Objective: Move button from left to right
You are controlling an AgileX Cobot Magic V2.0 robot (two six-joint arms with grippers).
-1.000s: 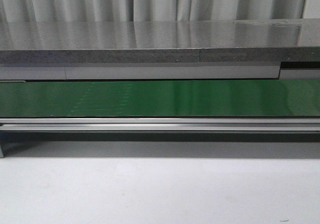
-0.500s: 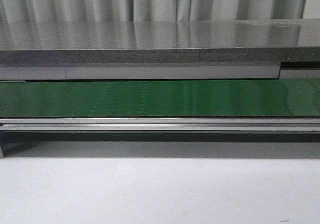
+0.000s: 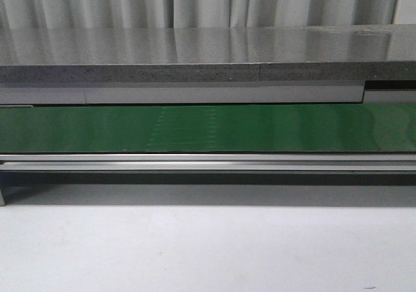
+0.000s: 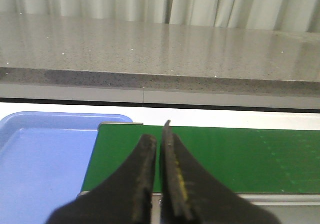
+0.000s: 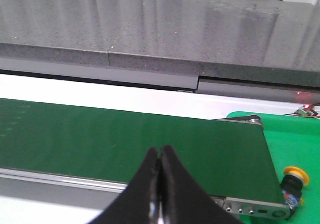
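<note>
The button (image 5: 293,182), a yellow-orange cap on a black body with blue and red marks, shows only in the right wrist view. It lies on a green surface (image 5: 300,144) just past the right end of the green conveyor belt (image 5: 125,139). My right gripper (image 5: 159,151) is shut and empty above the belt's near edge, left of the button. My left gripper (image 4: 159,136) is shut and empty above the belt's left end (image 4: 200,156). Neither gripper shows in the front view, which holds only the belt (image 3: 208,128).
A blue tray (image 4: 45,159) sits beside the belt's left end. A grey stone counter (image 3: 208,54) runs behind the belt, with curtains beyond. The belt's metal rail (image 3: 208,162) runs along its near edge, above a white tabletop (image 3: 208,246).
A faint pale dotted patch on the belt has drifted to the right across the front view. My right gripper has closed. Nothing else has moved.
</note>
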